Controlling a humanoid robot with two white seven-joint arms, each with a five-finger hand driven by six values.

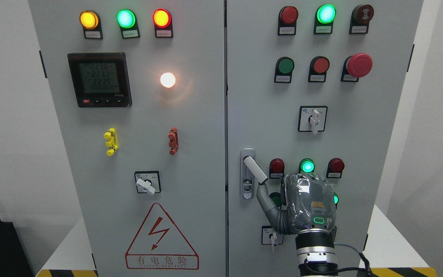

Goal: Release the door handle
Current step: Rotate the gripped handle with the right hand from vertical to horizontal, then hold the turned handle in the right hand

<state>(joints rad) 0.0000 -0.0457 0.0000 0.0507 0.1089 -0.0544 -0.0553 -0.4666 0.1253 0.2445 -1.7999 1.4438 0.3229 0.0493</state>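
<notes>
The right hand (309, 204), grey and plastic-wrapped, holds nothing: only its thumb tip touches the white lever door handle (255, 169) up to its left on the grey metal cabinet door (360, 134), apparently mid-release; the other fingers are hidden.

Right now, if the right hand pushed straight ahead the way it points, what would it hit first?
Probably the right cabinet door, around the green lamp; the right hand has one finger by the door handle. Depth is unclear.

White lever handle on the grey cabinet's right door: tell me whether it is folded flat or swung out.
Swung out. The white lever handle slants down-right off its silver lock plate, with the right hand's thumb tip at its lower end.
</notes>
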